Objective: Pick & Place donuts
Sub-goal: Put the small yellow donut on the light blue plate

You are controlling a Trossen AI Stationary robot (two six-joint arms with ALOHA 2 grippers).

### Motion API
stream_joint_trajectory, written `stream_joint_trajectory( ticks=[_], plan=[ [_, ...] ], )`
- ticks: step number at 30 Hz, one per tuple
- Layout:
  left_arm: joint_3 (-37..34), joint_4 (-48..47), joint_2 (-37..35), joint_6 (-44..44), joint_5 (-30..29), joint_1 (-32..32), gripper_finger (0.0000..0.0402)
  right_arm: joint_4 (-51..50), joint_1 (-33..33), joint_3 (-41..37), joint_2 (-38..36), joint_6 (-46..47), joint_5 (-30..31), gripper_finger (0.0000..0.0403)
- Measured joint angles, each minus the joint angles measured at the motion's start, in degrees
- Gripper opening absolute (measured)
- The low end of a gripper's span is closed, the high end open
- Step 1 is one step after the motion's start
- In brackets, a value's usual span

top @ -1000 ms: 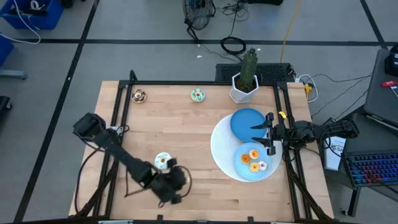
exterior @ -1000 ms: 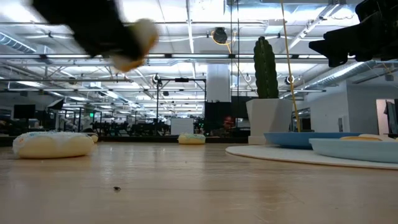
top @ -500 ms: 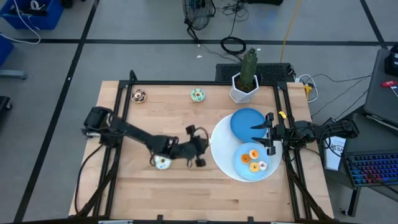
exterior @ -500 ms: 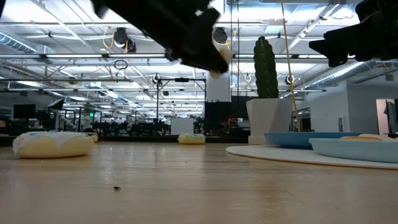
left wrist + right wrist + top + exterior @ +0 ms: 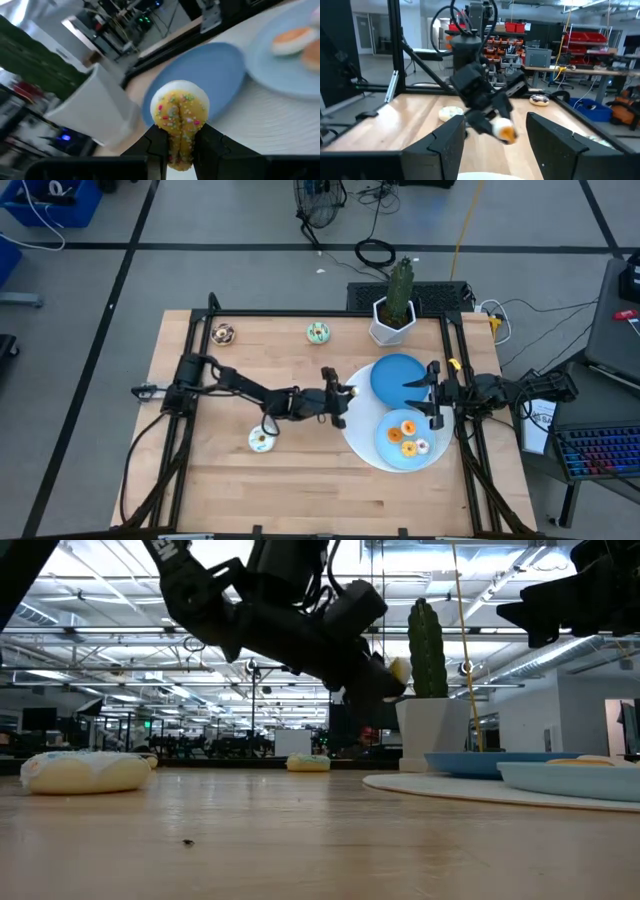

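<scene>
- Since a second ago the left arm has swung from the table's near edge toward the white disc (image 5: pixel 352 415); the left gripper (image 5: pixel 341 392) now hangs just at the disc's left rim, well above the wood.
- Its fingers are narrowed on a yellow sprinkled donut (image 5: pixel 180 111), which is squashed and folded between them.
- The white-iced donut (image 5: pixel 262 440) it passed over lies on the table left of the disc; two more donuts, a green one (image 5: pixel 318 332) and a chocolate one (image 5: pixel 224 333), sit at the far edge, well apart from the disc.
- On the disc, the nearer blue plate (image 5: pixel 409 439) already carries four donuts; the farther blue plate (image 5: pixel 398 377) is bare.
- The right gripper (image 5: pixel 432 395) waits over the disc's right side, fingers wide and holding nothing.
- Risks, as I judge them: the pinched donut may spring or roll off when let go from this height; released too early, it would land on the disc's rim rather than a plate; reaching on could bring the two arms together.
</scene>
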Motion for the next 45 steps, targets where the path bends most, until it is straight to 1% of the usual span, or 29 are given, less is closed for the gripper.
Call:
stream_joint_trajectory(
  ticks=[3, 6, 9, 10, 12, 14, 15, 17, 19, 22, 27, 31, 33, 36, 41, 45],
  plan=[
    [1.1, -1.3, 0.0, 3.6, -0.1, 1.7, 0.0067, 0.1, 0.0, 0.0, 0.0, 3.3, 0.0, 0.0199],
    [3.1, -3.2, 0.0, 7.4, -2.5, 3.0, 0.0067, 1.4, 0.0, 0.0, 0.0, 4.4, 0.1, 0.0199],
    [5.7, -6.5, 0.0, 12.1, -4.0, 3.9, 0.0067, 3.0, 0.0, 0.0, 0.1, 6.3, 2.6, 0.0199],
    [6.5, -8.1, -0.1, 13.6, -4.4, 4.1, 0.0067, 3.4, 0.0, -0.2, 0.6, 9.0, 4.5, 0.0199],
    [8.2, -11.2, 0.0, 16.5, -5.4, 4.3, 0.0067, 5.6, 0.0, -1.5, 2.0, 13.0, 10.8, 0.0199],
    [9.5, -13.0, 0.0, 19.0, -6.7, 4.4, 0.0067, 9.0, -0.1, -2.8, 4.6, 12.8, 16.9, 0.0199],
    [10.0, -13.6, 0.0, 20.0, -7.3, 4.3, 0.0067, 11.4, -0.3, -3.3, 6.1, 12.1, 18.8, 0.0199],
    [10.7, -14.5, -0.1, 21.9, -8.1, 4.3, 0.0067, 13.6, -0.9, -3.5, 9.4, 12.2, 21.3, 0.0199],
    [11.1, -15.2, -0.1, 23.4, -8.0, 4.5, 0.0067, 15.5, -1.9, -3.5, 13.6, 13.9, 21.8, 0.0199],
    [11.4, -15.4, -0.1, 24.5, -7.6, 5.0, 0.0067, 21.5, -3.6, -3.6, 20.6, 17.5, 21.3, 0.0199],
    [11.4, -16.4, -0.1, 24.7, -7.6, 5.5, 0.0067, 29.5, -5.6, -3.0, 33.1, 20.1, 20.4, 0.0199],
    [11.4, -17.3, -0.1, 24.5, -7.6, 5.5, 0.0067, 33.8, -7.2, -0.6, 42.8, 20.9, 14.9, 0.0199],
    [11.4, -17.1, -0.1, 24.3, -7.6, 5.5, 0.0067, 37.0, -8.2, 1.2, 47.0, 20.7, 13.8, 0.0199],
    [11.4, -17.3, -0.1, 23.7, -7.6, 5.4, 0.0067, 38.7, -10.1, 2.9, 53.0, 21.5, 12.5, 0.0199],
    [11.4, -18.1, -0.1, 23.9, -7.6, 5.3, 0.0067, 43.4, -13.1, 7.0, 62.1, 22.5, 7.4, 0.0199],
    [11.4, -18.6, -0.1, 23.4, -7.6, 5.3, 0.0067, 45.3, -14.8, 10.4, 67.0, 22.3, 7.0, 0.0199]
  ],
)
